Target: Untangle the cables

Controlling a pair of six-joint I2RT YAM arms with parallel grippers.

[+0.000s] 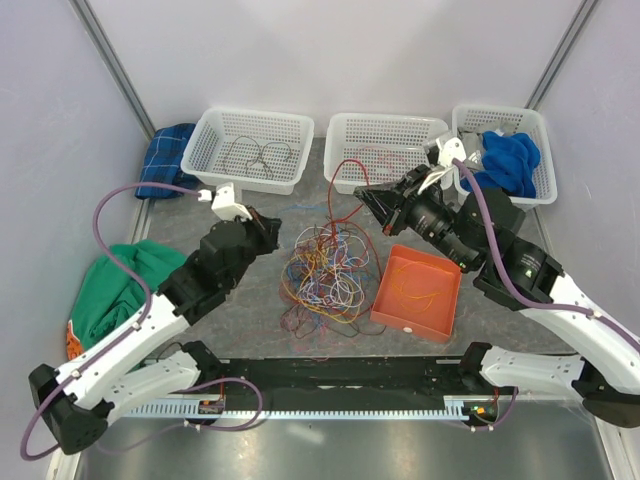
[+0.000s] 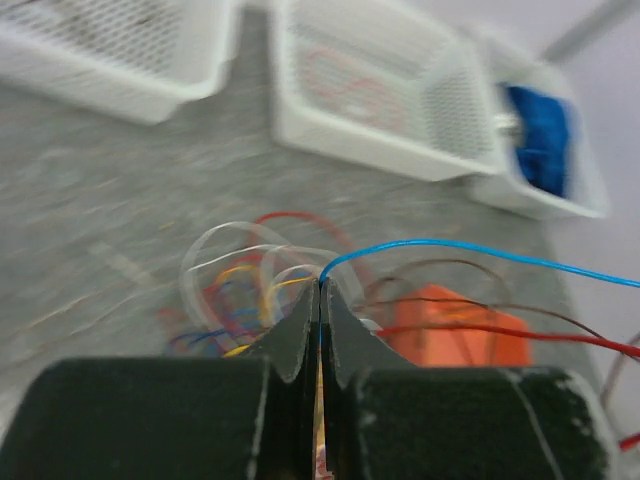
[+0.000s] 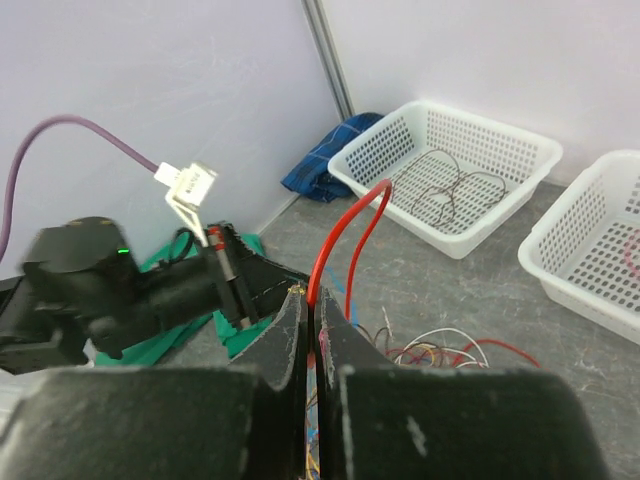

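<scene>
Where the cables lie: the multicoloured tangle is spread on the grey tabletop, between the arms and just beside the orange tray.
Left hand: closed tight, with a blue cable pinched at the fingertips. It is held above the tangle's left edge, seemingly so that one strand can be drawn free.
Right hand: closed on a red cable, which is lifted clear of the pile, probably for the same reason.
Baskets: dark loops are seen in the left basket, so freed strands are likely meant for these.
</scene>
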